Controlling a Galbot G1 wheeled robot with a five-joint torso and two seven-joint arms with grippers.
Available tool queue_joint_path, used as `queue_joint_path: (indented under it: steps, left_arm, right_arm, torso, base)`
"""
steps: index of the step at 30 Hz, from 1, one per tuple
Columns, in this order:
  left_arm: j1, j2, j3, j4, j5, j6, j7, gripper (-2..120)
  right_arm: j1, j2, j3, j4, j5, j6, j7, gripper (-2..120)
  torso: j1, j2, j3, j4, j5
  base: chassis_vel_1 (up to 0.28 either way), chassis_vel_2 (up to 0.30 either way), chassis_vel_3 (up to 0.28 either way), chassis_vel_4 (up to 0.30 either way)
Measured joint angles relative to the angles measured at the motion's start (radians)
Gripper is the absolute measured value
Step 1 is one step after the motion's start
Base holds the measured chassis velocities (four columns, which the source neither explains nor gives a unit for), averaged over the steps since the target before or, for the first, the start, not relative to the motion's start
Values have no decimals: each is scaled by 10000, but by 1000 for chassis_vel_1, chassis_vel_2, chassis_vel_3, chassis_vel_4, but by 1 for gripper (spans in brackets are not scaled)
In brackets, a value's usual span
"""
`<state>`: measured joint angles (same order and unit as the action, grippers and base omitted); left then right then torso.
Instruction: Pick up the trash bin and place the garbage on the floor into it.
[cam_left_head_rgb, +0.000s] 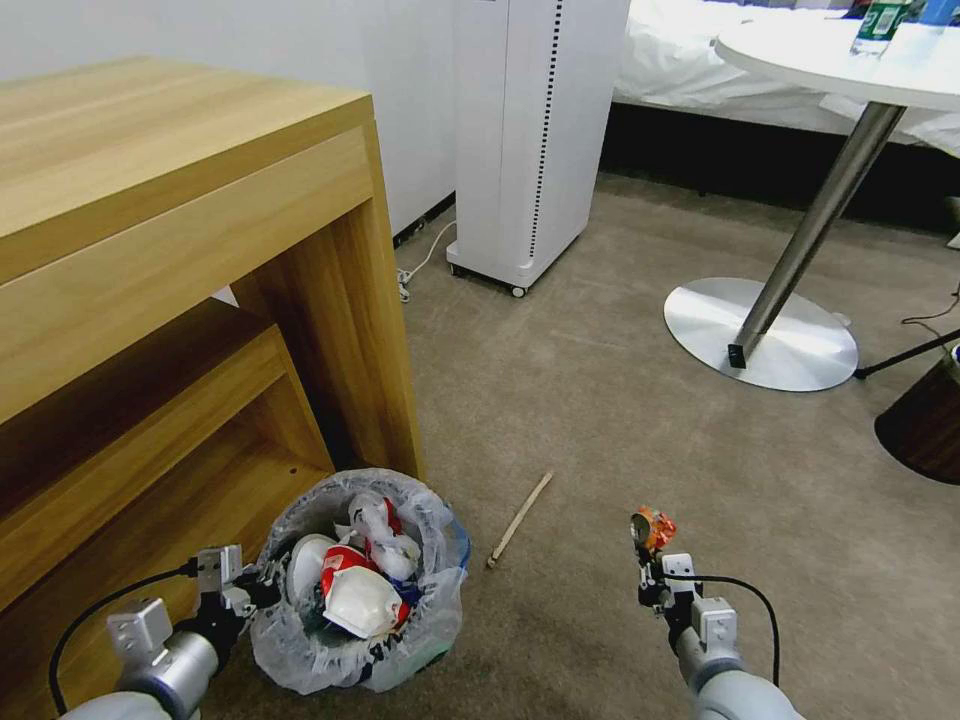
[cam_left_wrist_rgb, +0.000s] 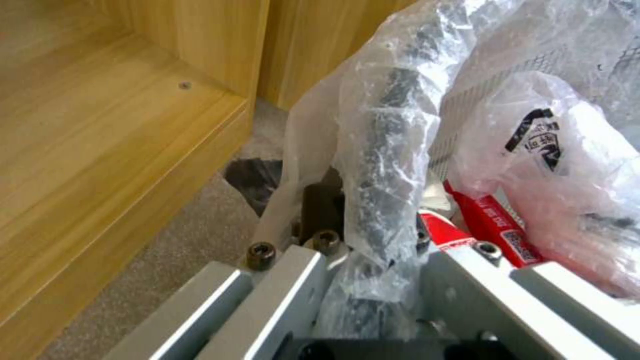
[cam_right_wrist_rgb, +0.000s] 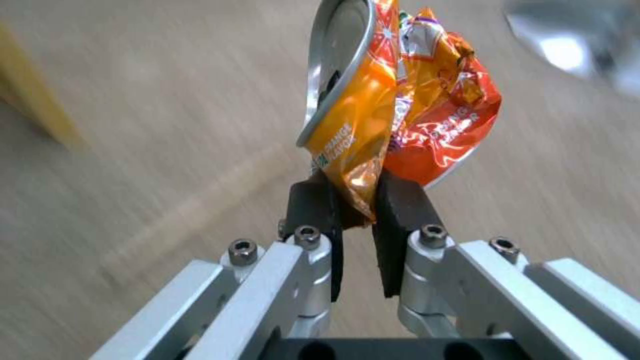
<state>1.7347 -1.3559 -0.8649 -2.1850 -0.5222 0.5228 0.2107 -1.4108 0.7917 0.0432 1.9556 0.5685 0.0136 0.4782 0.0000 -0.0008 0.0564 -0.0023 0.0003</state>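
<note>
A: Carpet (cam_left_head_rgb: 620, 400) first — beige, mostly bare. Wooden desk (cam_left_head_rgb: 150, 200) on the robot's left, with the trash bin (cam_left_head_rgb: 360, 585) standing upright just beside its end panel, mouth up, bag liner (cam_left_wrist_rgb: 393, 125) bulging over the rim. Already holds white slippers and red wrappers.

B: Left gripper (cam_left_head_rgb: 240, 590)?

A: Clamped on the bin's rim at its left side, through the liner; wrist view has the rim and plastic pinched between the jaws. Bin looks to rest on the floor or just off it — cannot tell.

B: And the right?

A: Right gripper (cam_left_head_rgb: 655, 560) well to the right of the bin, above the carpet, pinching a crushed orange can (cam_right_wrist_rgb: 393, 100) by its lower edge. Can stands up out of the jaws, flattened, long axis roughly upright, round end tilted toward the robot's left.

B: Step in hand?

A: Carrying, I judge. Next calls for swinging the can across over the bin's mouth, then letting go.

B: Anything left?

A: Thin wooden stick (cam_left_head_rgb: 520, 520) lying flat between bin and right gripper, long axis pointing away and rightward.
</note>
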Motion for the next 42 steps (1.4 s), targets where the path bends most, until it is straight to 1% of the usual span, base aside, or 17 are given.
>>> queue_joint_path:
  steps: [3, 5, 6, 12, 14, 16, 17, 18, 20, 22, 23, 24, 26, 28, 30, 34, 42]
  left_arm:
    - [33, 8, -19, -40, -2, 13, -4, 1]
    - [86, -2, -34, -179, -5, 53, -13, 1]
    - [86, -2, -34, -179, -5, 53, -13, 1]
    - [123, -154, -10, -456, 50, 196, -44, 1]
    - [123, -172, -3, -482, 58, 213, -48, 1]
    - [118, -263, 13, -568, 123, 261, -63, 1]
    - [118, -263, 13, -568, 123, 261, -63, 1]
    - [118, -281, 14, -575, 136, 264, -67, 1]
    - [141, -417, 19, -644, 223, 292, -78, 1]
    - [152, -450, 17, -657, 239, 292, -80, 1]
    - [179, -517, 8, -697, 264, 292, -80, 1]
    - [179, -517, 8, -697, 264, 292, -80, 1]
    - [212, -610, -16, -751, 302, 293, -73, 1]
    - [225, -650, -22, -771, 311, 293, -72, 1]
    - [264, -772, -53, -830, 344, 261, -62, 1]
    - [315, -889, -78, -874, 400, 185, -36, 1]
    - [326, -984, -117, -914, 411, 138, -28, 1]
  right_arm:
    - [431, -252, -239, 478, 21, 409, -370, 10]
    - [1841, -879, -1116, 1234, 353, 1163, -1247, 10]
    - [1841, -879, -1116, 1234, 353, 1163, -1247, 10]
    - [4872, -2504, -3072, 2117, 2253, 2235, -3714, 10]
    - [5112, -2598, -3332, 2196, 2465, 2277, -3864, 10]
    - [6767, -2670, -4821, 2377, 3284, 2344, -4063, 10]
    - [6767, -2670, -4821, 2377, 3284, 2344, -4063, 10]
    - [7033, -2633, -5075, 2386, 3371, 2338, -4053, 10]
    - [8674, -2034, -6944, 2359, 4037, 2035, -3640, 10]
    - [9012, -1861, -7326, 2331, 4215, 1952, -3489, 10]
    - [9704, -1458, -8167, 2242, 4562, 1787, -3137, 10]
    - [9704, -1458, -8167, 2242, 4562, 1787, -3137, 10]
    - [10726, -817, -9268, 2031, 4934, 1599, -2653, 10]
    - [11009, -626, -9558, 1970, 5029, 1535, -2503, 10]
    - [11851, 95, -10644, 1751, 5524, 1263, -1984, 10]
    - [12320, 713, -11343, 1466, 5936, 898, -1415, 10]
    - [12317, 1103, -11706, 1241, 6164, 658, -839, 10]
  torso:
    - [0, -1, 0, 2, -3]
    - [0, 0, 0, 3, -1]
    - [0, 0, 0, 3, -1]
    - [0, -1, 1, 3, -8]
    - [0, -1, 1, 1, -7]
    - [0, -1, 0, 0, -5]
    - [0, -1, 0, 0, -5]
    - [0, -1, 0, 0, -6]
    - [0, -1, 1, 3, 0]
    - [0, -2, 1, 3, -2]
    - [0, -2, 1, 2, -7]
    - [0, -2, 1, 2, -7]
    - [0, -2, 2, 4, 0]
    - [1, -1, 1, 4, -4]
    - [0, -1, 2, 5, -4]
    - [0, -1, 0, 4, -6]
    - [0, -1, 0, 3, -3]
  base:
    - [0, 0, 0, 0]
    - [0, 0, 0, 0]
    - [0, 0, 0, 0]
    - [0, 0, 0, 0]
    - [0, 0, 0, 0]
    - [0, 0, 0, 0]
    - [0, 0, 0, 0]
    - [0, 0, 0, 0]
    - [0, 0, 0, 0]
    - [0, 0, 0, 0]
    - [0, 0, 0, 0]
    - [0, 0, 0, 0]
    - [0, 0, 0, 0]
    - [0, 0, 0, 0]
    - [0, 0, 0, 0]
    - [0, 0, 0, 0]
    - [0, 0, 0, 0]
